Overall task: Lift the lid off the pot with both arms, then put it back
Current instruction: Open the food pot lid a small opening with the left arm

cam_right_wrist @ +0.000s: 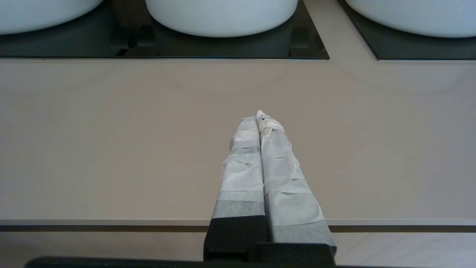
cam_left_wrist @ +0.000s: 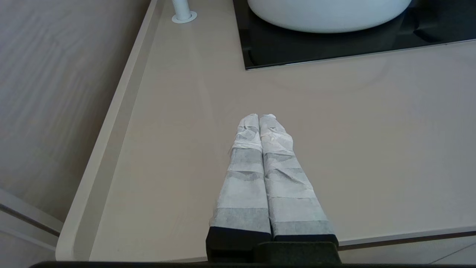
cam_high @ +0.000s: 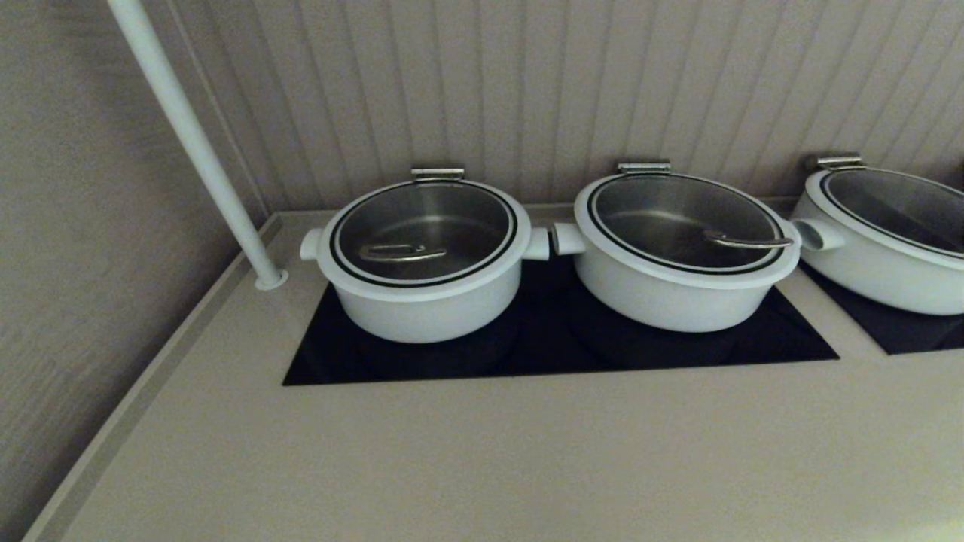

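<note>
Your left tool [cam_left_wrist: 259, 118] hung over the near left part of the worktop [cam_high: 482, 452], its taped fingers [cam_left_wrist: 247, 163] pressed together and holding nothing; neither tool showed in the head view. You had a white pole [cam_high: 197, 147] rising from the far left corner of the worktop, by the wall. Right of the pole, the pot [cam_high: 422, 297] sat on the left half of the black hob panel [cam_high: 527, 354], wide and fairly shallow, with a stubby handle on each side. You could see the lid [cam_high: 423, 233] seated flat on the pot, its steel loop handle [cam_high: 399, 252] lying toward the near left of the glass. Just beside it to the right stood a matching pot [cam_high: 678, 290] with its own lid on, and a third pot [cam_high: 881, 263] sat on a second dark panel at the far right. Your right tool [cam_right_wrist: 259, 118] hung over the near worktop, well short of the middle pot, fingers [cam_right_wrist: 282, 163] closed on each other and empty.
</note>
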### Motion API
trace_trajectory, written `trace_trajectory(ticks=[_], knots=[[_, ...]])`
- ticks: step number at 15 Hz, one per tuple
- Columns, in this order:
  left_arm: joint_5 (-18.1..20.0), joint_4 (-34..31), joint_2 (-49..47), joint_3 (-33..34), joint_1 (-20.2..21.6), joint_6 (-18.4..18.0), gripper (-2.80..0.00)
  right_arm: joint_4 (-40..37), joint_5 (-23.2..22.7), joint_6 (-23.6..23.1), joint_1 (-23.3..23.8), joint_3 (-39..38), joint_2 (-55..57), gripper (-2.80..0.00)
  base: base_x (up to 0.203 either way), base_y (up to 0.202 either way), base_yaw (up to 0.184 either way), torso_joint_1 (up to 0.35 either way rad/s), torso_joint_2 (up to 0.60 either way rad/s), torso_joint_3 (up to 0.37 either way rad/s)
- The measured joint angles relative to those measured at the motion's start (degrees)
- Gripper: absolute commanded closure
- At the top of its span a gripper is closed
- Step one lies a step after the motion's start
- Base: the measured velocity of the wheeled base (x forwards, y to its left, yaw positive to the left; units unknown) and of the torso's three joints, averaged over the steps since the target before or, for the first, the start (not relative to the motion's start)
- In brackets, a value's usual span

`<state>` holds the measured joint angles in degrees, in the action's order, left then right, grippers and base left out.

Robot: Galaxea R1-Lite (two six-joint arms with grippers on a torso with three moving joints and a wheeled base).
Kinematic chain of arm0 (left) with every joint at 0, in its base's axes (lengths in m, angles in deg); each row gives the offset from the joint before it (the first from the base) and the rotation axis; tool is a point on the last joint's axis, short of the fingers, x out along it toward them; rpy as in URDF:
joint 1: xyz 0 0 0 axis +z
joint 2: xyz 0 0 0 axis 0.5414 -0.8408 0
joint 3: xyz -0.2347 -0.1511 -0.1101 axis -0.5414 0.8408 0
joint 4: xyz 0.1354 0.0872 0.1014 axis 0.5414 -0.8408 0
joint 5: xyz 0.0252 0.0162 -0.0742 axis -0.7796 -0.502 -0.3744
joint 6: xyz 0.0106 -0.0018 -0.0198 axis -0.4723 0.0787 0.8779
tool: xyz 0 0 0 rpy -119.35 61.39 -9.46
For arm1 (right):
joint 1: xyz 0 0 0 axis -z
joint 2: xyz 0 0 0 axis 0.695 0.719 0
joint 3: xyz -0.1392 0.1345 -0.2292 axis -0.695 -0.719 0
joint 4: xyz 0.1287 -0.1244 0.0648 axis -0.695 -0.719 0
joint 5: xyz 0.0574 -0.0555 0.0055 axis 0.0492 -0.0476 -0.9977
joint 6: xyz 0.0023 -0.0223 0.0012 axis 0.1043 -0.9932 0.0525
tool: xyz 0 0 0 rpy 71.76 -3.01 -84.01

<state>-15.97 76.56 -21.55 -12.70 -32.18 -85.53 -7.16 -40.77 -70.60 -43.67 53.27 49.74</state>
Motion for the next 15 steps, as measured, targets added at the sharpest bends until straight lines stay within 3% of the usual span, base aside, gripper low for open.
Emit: trace_trajectory(ticks=[7,13,15], knots=[[-0.05,0.02,0.0,0.0,0.0,-0.48,0.0,0.0,0.01,-0.01,0.0,0.0,0.0,0.0,0.0,0.0,0.0,0.0,0.0,0.0],[0.85,0.29,0.0,-0.52,-0.32,-7.93,0.0,-0.01,0.01,0.0,0.0,0.0,0.0,0.0,0.0,0.0,0.0,0.0,0.0,0.0],[2.33,-0.11,-0.02,-2.41,-0.35,-8.57,0.0,0.0,0.0,-0.01,0.0,0.0,0.0,0.0,0.0,0.0,0.0,0.0,0.0,0.0]])
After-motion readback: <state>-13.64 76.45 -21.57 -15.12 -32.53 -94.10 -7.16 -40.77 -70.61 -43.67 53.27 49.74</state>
